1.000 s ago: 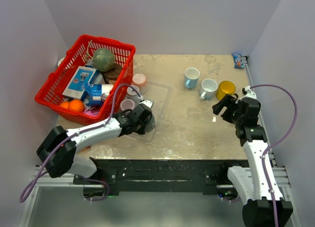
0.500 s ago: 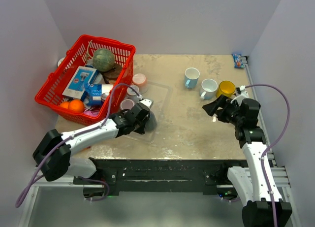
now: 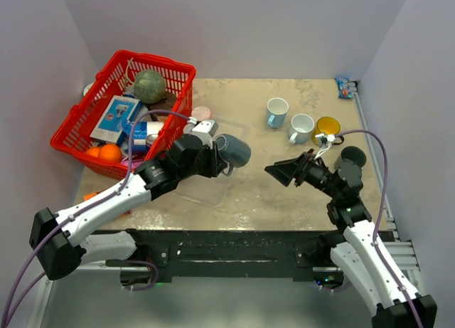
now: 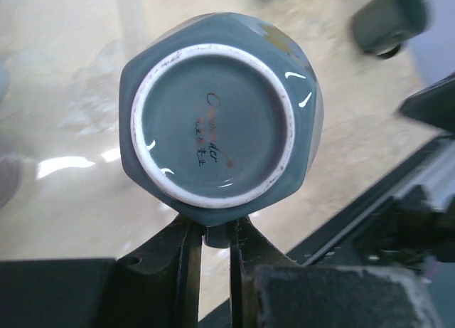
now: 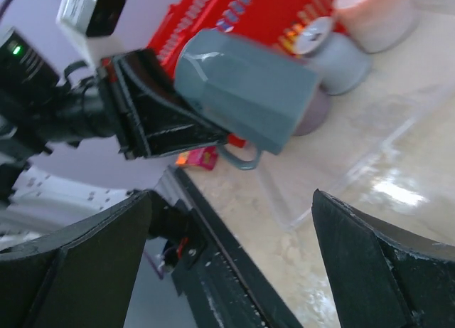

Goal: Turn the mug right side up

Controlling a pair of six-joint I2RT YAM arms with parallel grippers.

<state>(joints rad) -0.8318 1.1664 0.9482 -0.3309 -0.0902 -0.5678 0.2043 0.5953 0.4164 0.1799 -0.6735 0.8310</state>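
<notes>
The grey-blue mug [image 3: 236,151] is lifted off the table and lies on its side, its base facing the left wrist camera [image 4: 213,122]. My left gripper [image 3: 217,159] is shut on the mug's handle, which sits pinched between the fingers [image 4: 186,253]. My right gripper [image 3: 279,171] is open and empty, pointing left at the mug from a short way off. In the right wrist view the mug [image 5: 245,93] hangs sideways with its handle down, beyond the open fingers [image 5: 85,271].
A red basket [image 3: 71,125] full of items stands at the back left. A clear tray [image 3: 210,188] lies under the mug. Pink cups [image 3: 201,115] stand beside the basket. Light blue [image 3: 276,112], white [image 3: 301,127] and yellow [image 3: 327,129] mugs stand upright at the back right.
My left arm has lifted the mug off the tray, moved it right and tipped it sideways. My right gripper has swung left toward the mug.
</notes>
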